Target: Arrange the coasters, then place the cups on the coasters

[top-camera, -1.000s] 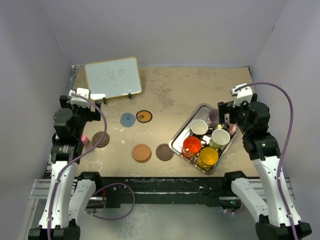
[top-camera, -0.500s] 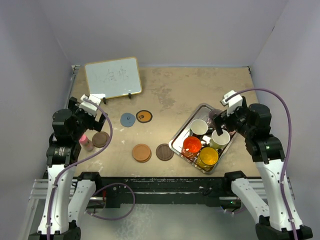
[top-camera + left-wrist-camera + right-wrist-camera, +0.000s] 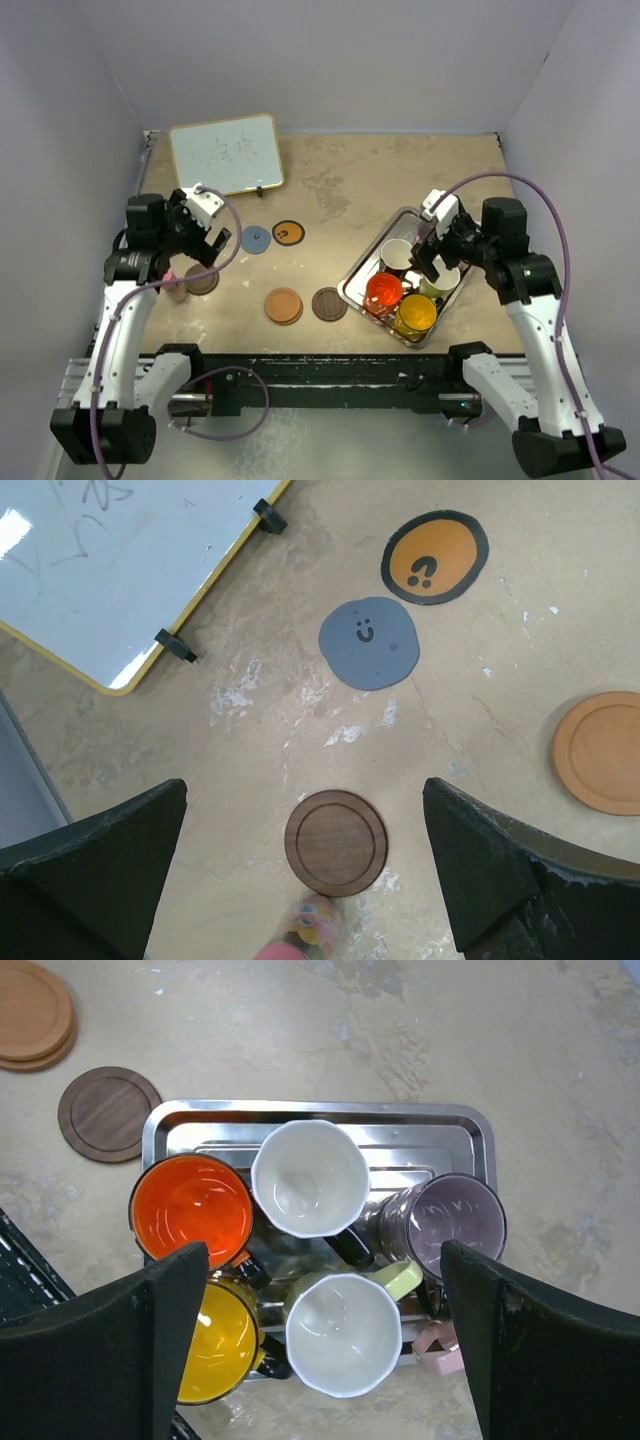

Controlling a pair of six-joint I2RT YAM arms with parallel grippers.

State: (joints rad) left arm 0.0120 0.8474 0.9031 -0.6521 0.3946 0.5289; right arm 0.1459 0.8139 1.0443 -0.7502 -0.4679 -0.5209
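My left gripper (image 3: 305,810) hangs open above a dark brown coaster (image 3: 336,842) (image 3: 201,280). Beyond it lie a blue-grey coaster (image 3: 368,644) (image 3: 256,239), an orange black-rimmed coaster (image 3: 434,557) (image 3: 288,232) and a tan-orange pair (image 3: 283,305). A second dark brown coaster (image 3: 329,303) lies beside the tray (image 3: 320,1108). My right gripper (image 3: 323,1260) is open over the cups in the tray: red-orange (image 3: 192,1210), black with a white inside (image 3: 310,1178), smoky purple (image 3: 455,1225), yellow-green (image 3: 343,1335) and yellow (image 3: 215,1345). Of the pink cup only the handle (image 3: 440,1350) shows.
A small pink bottle (image 3: 305,930) (image 3: 175,288) stands right against the left edge of the left dark brown coaster. A whiteboard (image 3: 225,155) on black feet stands at the back left. Grey walls close in the table on three sides.
The left gripper has swung right and back to hover over the left dark brown coaster. The right gripper has moved left over the tray of cups. Both stayed open.
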